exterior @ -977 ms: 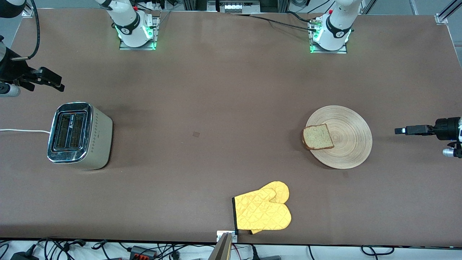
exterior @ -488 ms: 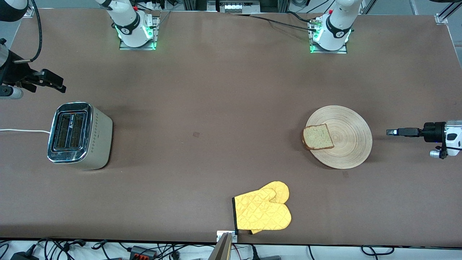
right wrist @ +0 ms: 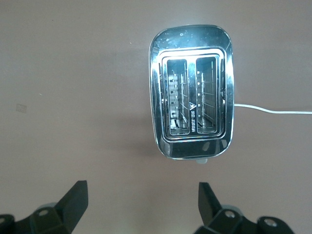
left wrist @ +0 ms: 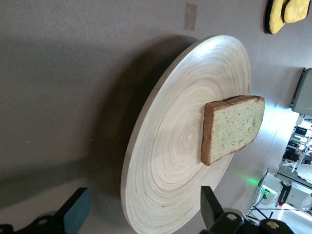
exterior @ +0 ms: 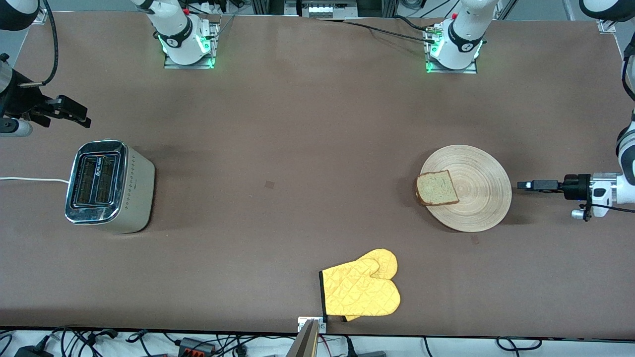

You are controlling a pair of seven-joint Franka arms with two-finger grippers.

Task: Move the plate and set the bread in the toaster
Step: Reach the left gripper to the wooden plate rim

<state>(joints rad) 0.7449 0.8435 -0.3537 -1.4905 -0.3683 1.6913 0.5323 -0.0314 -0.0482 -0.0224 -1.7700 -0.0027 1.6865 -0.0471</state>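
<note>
The left hand (exterior: 523,185) is held low at the left arm's end of the surface (exterior: 307,148), just beside the rim of the plate (exterior: 478,198) and not touching it. Its fingers (left wrist: 75,212) are spread wide and nothing is gripped; in the left wrist view the plate's edge is seen between them. Compared with half a second ago, this hand has been brought closer to the plate, and the gap between fingertips and rim has been narrowed.

The right hand (exterior: 74,113) is kept over the surface at the right arm's end, close to the toaster (exterior: 109,186), open and empty; its position is unchanged from the earlier frame.

The plate has not been moved. The bread (exterior: 436,188) is lying flat on it, at the rim toward the right arm's end, slightly overhanging. The toaster is standing upright with both slots empty, and a white cord (exterior: 32,179) is led from it to the surface's edge. A yellow oven mitt (exterior: 362,290) is lying at the edge nearest the front camera, well apart from the plate.
</note>
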